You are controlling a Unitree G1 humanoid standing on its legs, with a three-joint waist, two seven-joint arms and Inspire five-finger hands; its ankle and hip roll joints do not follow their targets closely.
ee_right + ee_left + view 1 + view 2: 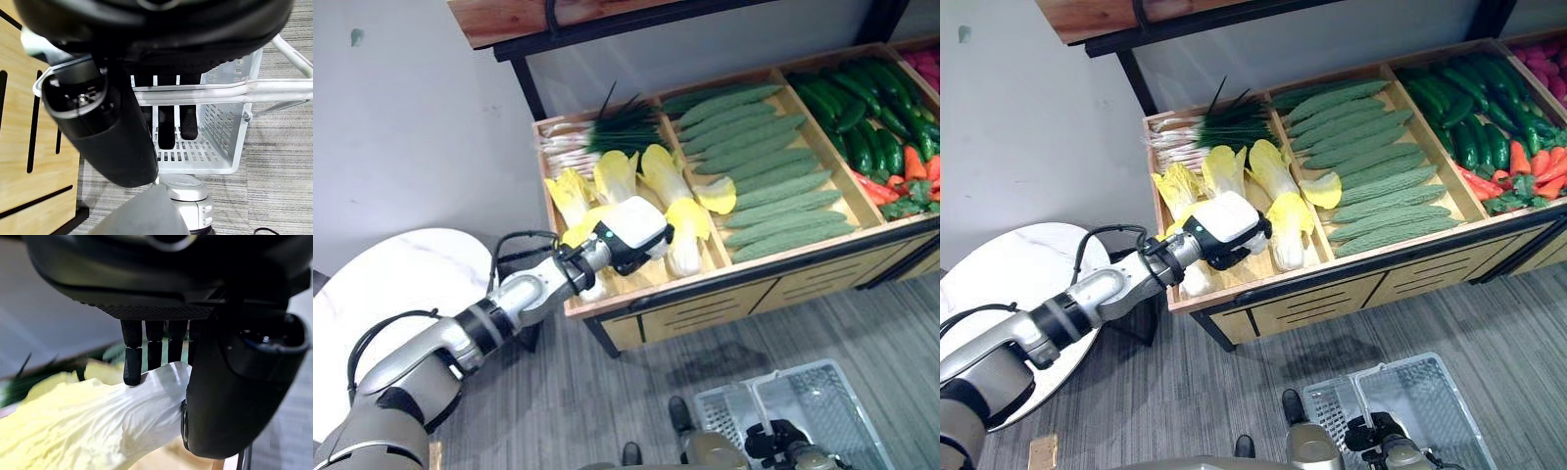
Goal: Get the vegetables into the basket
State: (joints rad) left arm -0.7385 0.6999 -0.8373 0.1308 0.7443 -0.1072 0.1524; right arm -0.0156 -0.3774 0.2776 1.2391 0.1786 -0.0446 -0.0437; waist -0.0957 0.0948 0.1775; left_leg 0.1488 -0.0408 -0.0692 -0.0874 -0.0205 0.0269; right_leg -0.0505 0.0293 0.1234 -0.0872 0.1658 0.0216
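Nearest, the right hand has its fingers curled round the handle of the white basket, which hangs low above the floor. Farther off, the left hand reaches into the wooden stand, its fingers and thumb clasping a cabbage among the other cabbages.

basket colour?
Pale grey-white perforated plastic basket, its handle in the right robot hand; clearest in the right wrist view.

a wooden produce shelf holds cabbages, scallions, bitter gourds, cucumbers and carrots.
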